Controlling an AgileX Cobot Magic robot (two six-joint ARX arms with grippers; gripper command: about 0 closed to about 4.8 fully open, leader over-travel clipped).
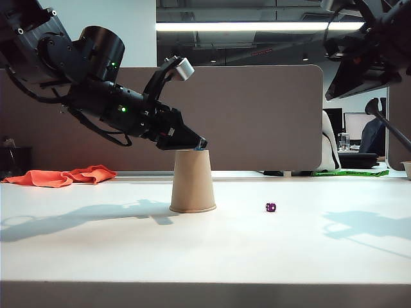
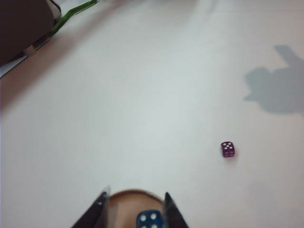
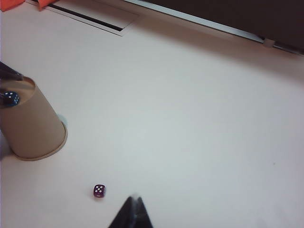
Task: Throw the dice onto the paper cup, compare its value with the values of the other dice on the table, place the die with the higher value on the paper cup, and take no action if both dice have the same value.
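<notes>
Dice (image 2: 148, 221): tiny, rigid, slick; pinch opposite faces. Left pincer (image 2: 134, 209) released astride it atop paper cup (image 1: 192, 181). Right pincer (image 3: 132, 213) aloft, seemingly clenched.

Left claw (image 1: 200, 146) angled down onto the upturned paper cup (image 1: 192, 183) at mid worktop (image 1: 205, 250), purple die (image 1: 271, 207) to its right, orange cloth (image 1: 61, 176) far left

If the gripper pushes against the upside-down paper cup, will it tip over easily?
Probably it slides or tips: the paper cup looks thin and light. Its wide rim on the table helps somewhat. The left gripper, open around the blue die on top, could knock it.
</notes>
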